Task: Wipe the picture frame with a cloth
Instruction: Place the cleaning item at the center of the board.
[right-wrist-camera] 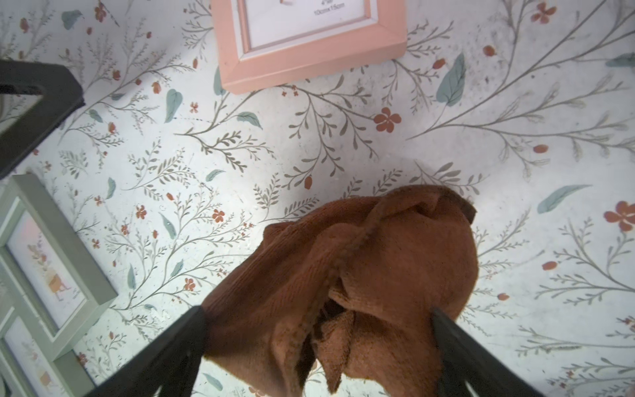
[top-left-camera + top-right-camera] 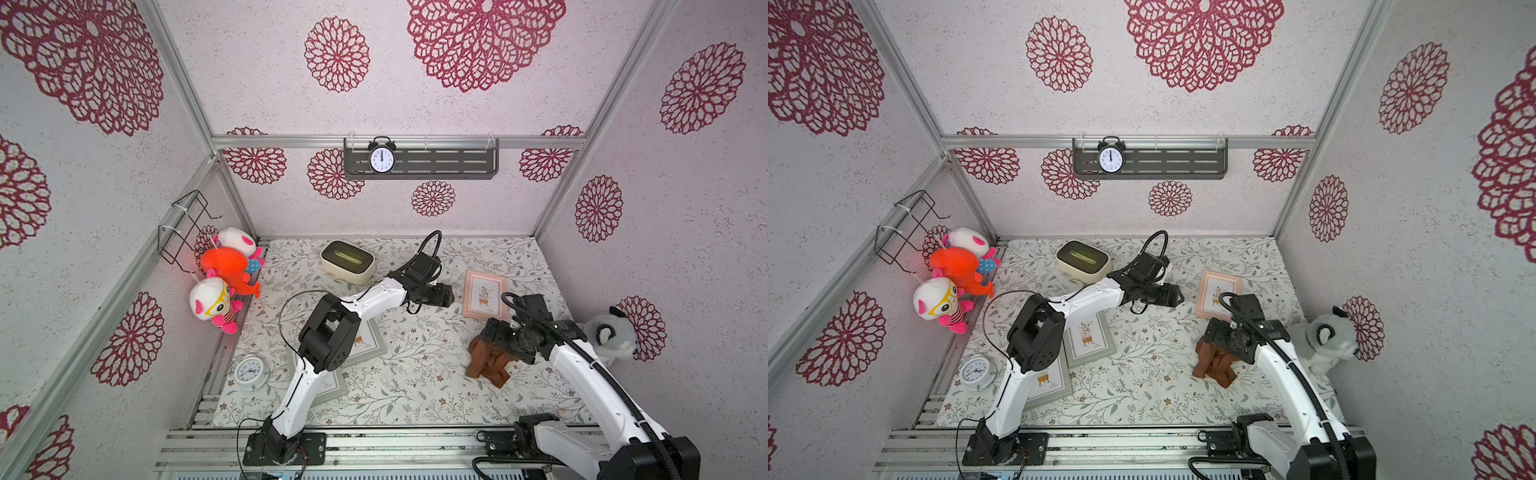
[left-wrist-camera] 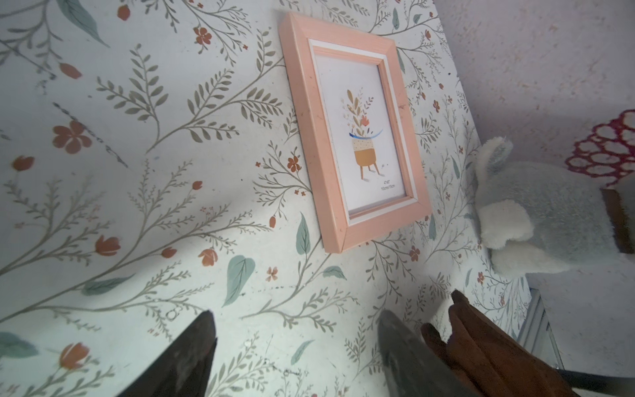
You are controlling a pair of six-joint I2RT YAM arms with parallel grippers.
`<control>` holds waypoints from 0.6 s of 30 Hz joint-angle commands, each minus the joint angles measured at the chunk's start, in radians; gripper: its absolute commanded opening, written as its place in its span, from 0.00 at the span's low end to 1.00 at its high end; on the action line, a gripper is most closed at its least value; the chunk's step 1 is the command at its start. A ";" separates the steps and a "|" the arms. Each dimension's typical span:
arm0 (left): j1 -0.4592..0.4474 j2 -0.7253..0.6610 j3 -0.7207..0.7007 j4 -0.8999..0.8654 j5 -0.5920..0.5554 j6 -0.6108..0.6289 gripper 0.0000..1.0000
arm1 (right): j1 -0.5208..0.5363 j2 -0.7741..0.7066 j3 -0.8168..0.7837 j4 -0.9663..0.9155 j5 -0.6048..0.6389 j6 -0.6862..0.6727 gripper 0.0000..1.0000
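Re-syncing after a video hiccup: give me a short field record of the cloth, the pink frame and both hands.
cloth: crumpled on the table, apart from the pink frame
pink frame: lying flat, face up, uncovered
right hand: open, over the cloth, fingers either side, not gripping
left hand: open, empty, near the pink frame
grey frames: two, flat, partly under the left arm

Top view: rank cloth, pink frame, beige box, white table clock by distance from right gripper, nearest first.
1. cloth, under the right gripper
2. pink frame, just behind it
3. beige box, back left
4. white clock, front left
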 commanded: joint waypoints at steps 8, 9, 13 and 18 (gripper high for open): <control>-0.071 -0.209 -0.241 0.106 0.091 0.082 0.67 | 0.002 0.035 -0.055 0.107 -0.059 0.023 0.94; -0.072 -0.223 -0.269 0.110 0.098 0.087 0.66 | 0.000 0.039 -0.077 0.148 -0.074 0.038 0.89; -0.095 -0.258 -0.339 0.131 0.144 0.129 0.65 | -0.030 0.060 -0.160 0.271 -0.128 0.095 0.82; -0.142 -0.207 -0.280 0.070 0.215 0.207 0.65 | -0.067 0.067 -0.221 0.403 -0.221 0.168 0.78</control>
